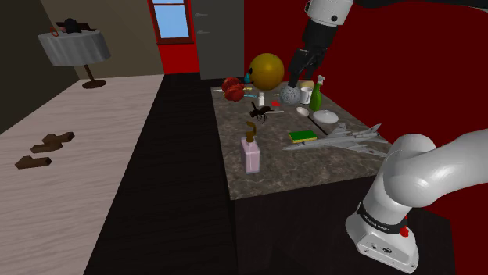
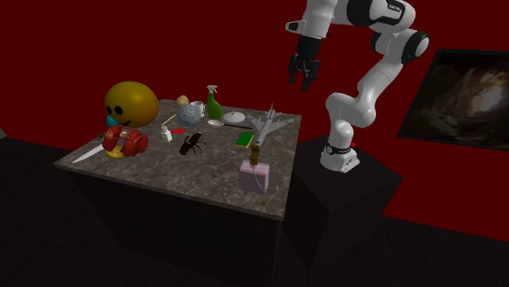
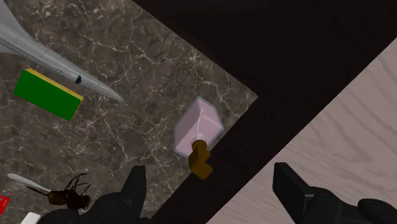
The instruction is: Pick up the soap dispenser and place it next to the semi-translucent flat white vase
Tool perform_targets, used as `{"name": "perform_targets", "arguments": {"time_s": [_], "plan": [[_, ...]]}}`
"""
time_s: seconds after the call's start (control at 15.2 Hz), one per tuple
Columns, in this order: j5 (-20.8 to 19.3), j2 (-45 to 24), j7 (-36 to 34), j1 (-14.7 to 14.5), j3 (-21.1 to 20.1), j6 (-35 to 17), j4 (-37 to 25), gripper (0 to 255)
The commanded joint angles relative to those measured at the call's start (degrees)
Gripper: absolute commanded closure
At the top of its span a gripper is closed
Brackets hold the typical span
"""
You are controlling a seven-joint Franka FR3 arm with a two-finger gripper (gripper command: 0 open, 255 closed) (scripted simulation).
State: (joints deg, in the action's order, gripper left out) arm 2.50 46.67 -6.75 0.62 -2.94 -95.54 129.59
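1. Claw [image 1: 296, 76] is open and empty, hanging high over the near end of the desk, at the upper right of the shoulder view. Its fingers [image 3: 135, 189] stand well apart in the wrist view.
2. Soap dispenser [image 1: 252, 154] is a lilac box with a brown pump. It stands upright and alone at lower centre, right by the desk [image 1: 313, 168] left edge, near the lower-left corner.
3. Risk: a sideways nudge on descent probably tips it off that edge to the floor.
4. Risk: the likely vase is the flat white dish [image 1: 326, 117], crowded by the spray bottle [image 1: 316, 95], jet [image 1: 344, 137] and sponge [image 1: 303, 136]. The drop spot is tight and knocks are likely.
5. Room: the desk is bare around the dispenser, so coming straight down looks free.
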Motion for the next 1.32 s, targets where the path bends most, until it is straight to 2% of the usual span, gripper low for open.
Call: {"name": "perform_targets", "arguments": {"time_s": [0.0, 0.59, 0.99, 1.25], "plan": [[0.0, 0.0, 0.0, 0.0, 0.0, 0.0, 0.0, 0], [1.06, -5.73, -14.76, 3.76, -8.02, -17.99, 11.74, 0], [0.17, -14.31, -25.68, 7.34, -14.0, -30.15, 15.42, 0], [-2.29, -21.91, -34.11, 10.8, -18.37, -37.89, 15.94, 0]]}}
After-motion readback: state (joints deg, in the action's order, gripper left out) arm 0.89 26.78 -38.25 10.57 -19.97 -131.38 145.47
